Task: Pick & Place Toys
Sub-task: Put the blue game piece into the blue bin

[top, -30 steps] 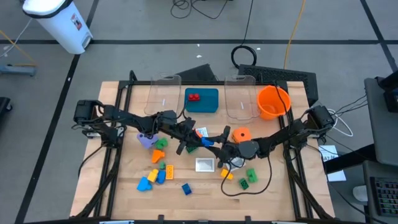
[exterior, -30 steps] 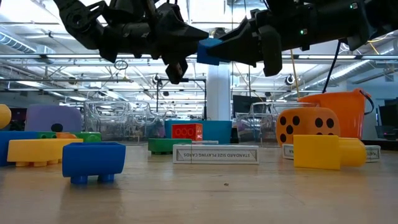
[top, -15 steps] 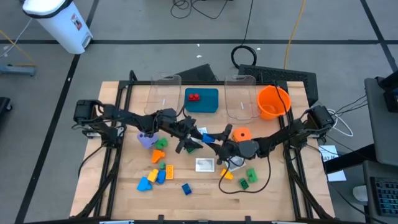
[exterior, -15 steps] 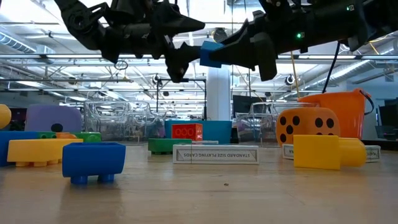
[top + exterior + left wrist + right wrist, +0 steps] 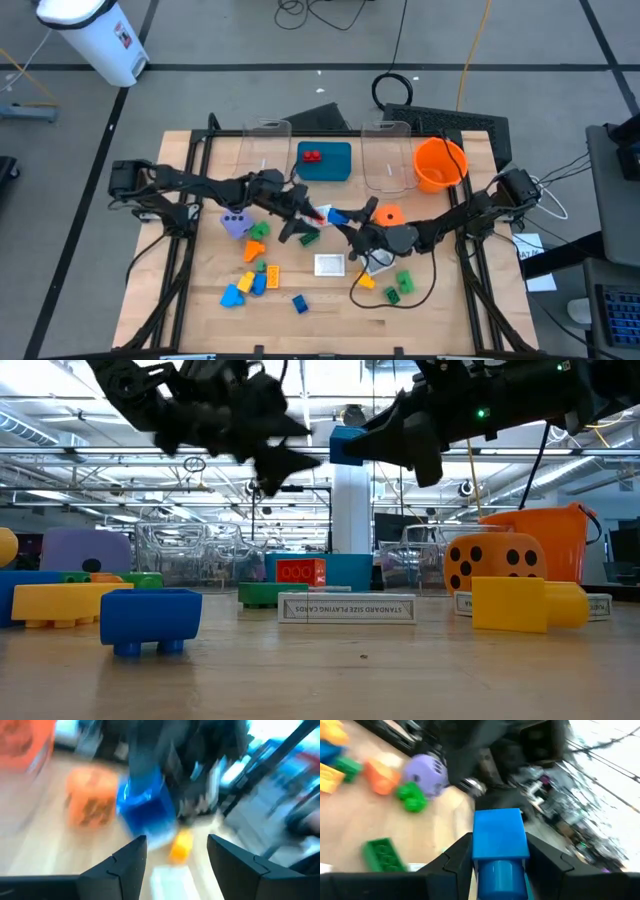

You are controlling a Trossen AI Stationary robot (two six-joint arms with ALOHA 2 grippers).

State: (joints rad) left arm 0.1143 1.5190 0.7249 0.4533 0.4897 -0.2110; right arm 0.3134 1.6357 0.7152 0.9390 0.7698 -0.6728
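A blue brick hangs high over the table's middle, and my right gripper is shut on it. My left gripper stands open just left of the brick, which shows beyond its spread fingers in the left wrist view; it touches nothing. On the table lie a purple die, an orange die, a white card and several loose bricks. A red brick sits on the teal tray. My right gripper pinches the blue brick by its two opposite sides between its two fingers. The fingers come nearly level from the table's right. The brick's far end sticks out past the fingertips toward my left gripper. It is lifted clear, high above the table.
Two clear bins flank the teal tray at the far edge, and an orange bowl stands at the far right. Green bricks and a yellow brick lie under the right arm. Bare wood shows along the near edge.
My left gripper has opened beside the blue brick, turned at the wrist and shifted a little toward the far edge. The blue brick has stayed in my right gripper, high above the table, drifting slightly toward the far edge.
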